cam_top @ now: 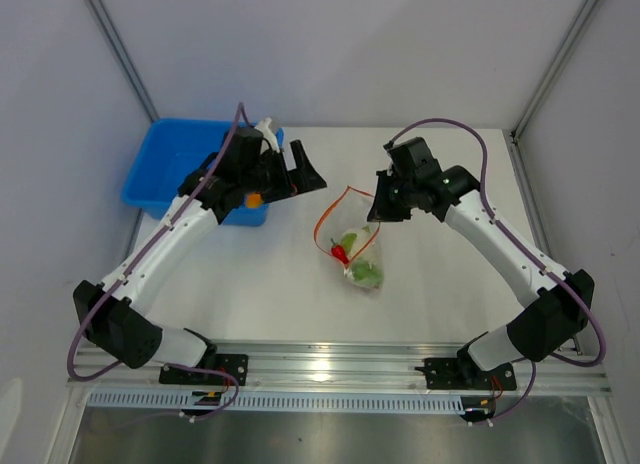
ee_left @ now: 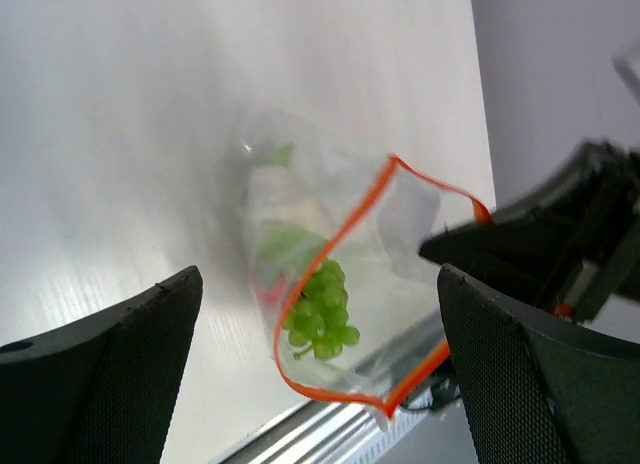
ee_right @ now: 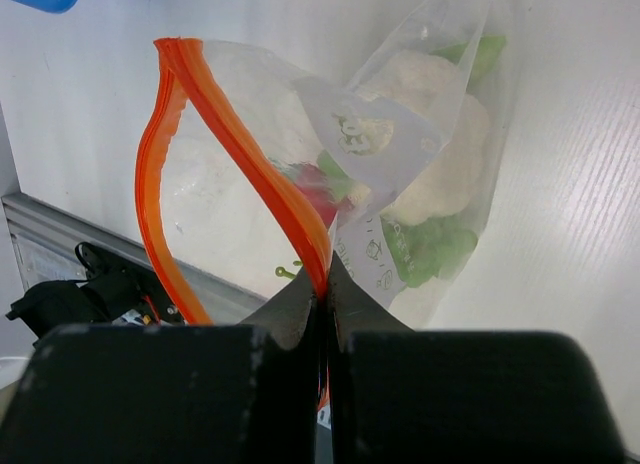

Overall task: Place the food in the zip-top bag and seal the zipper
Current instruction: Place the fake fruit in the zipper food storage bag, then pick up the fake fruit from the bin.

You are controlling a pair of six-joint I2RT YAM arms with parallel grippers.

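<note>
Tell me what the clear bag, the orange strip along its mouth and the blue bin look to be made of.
Clear floppy bag: thin glossy plastic film, see-through, creased and slumping. Orange strip: thicker opaque plastic, probably; it holds a smooth curve. Blue rectangular bin: rigid moulded plastic, apparently, with even colour and straight walls.

Clear zip-top bag [cam_top: 366, 240], zipper [ee_right: 252, 179] open (orange loop); cauliflower [ee_right: 450, 174], grapes [ee_left: 322, 314], chili [cam_top: 339, 252] inside.

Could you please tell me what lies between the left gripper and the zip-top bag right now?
Only bare white table: in the top view, nothing sits between the open left gripper and the zip-top bag.
</note>
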